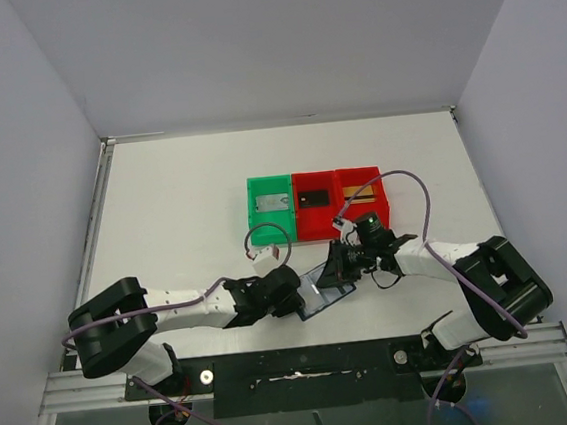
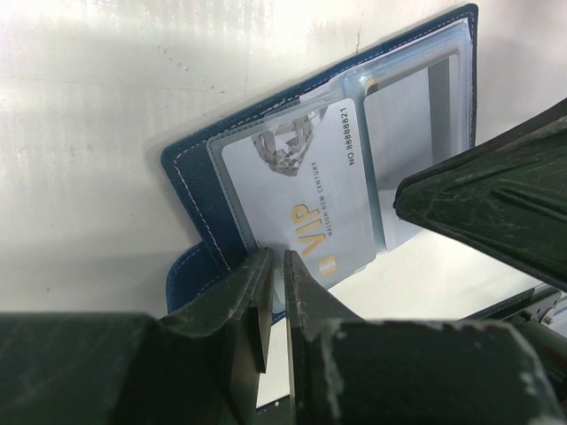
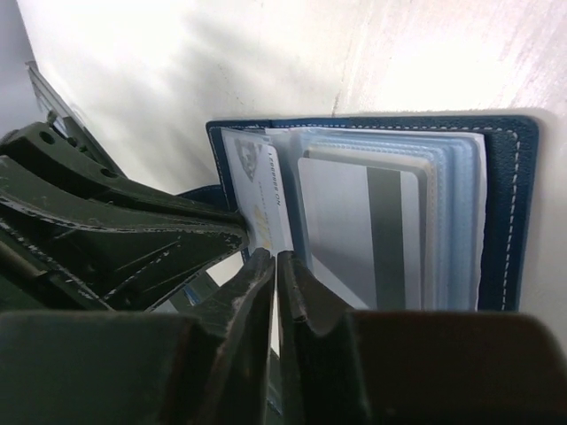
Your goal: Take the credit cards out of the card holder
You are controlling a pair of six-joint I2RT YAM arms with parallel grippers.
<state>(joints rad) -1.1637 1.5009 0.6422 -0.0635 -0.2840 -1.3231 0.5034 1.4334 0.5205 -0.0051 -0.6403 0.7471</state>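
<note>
The navy card holder lies open between my two grippers, near the table's front edge. In the left wrist view a silver-grey VIP card sits in a clear pocket of the card holder. My left gripper is shut on the holder's near edge, just below that card. In the right wrist view my right gripper is shut on a clear pocket leaf between the VIP card and a grey-striped card. The black and gold-orange cards lie in trays.
A green tray holds a silver-grey card. A red tray holds a black card. Another red tray holds a gold-orange card. The trays stand just behind the grippers.
</note>
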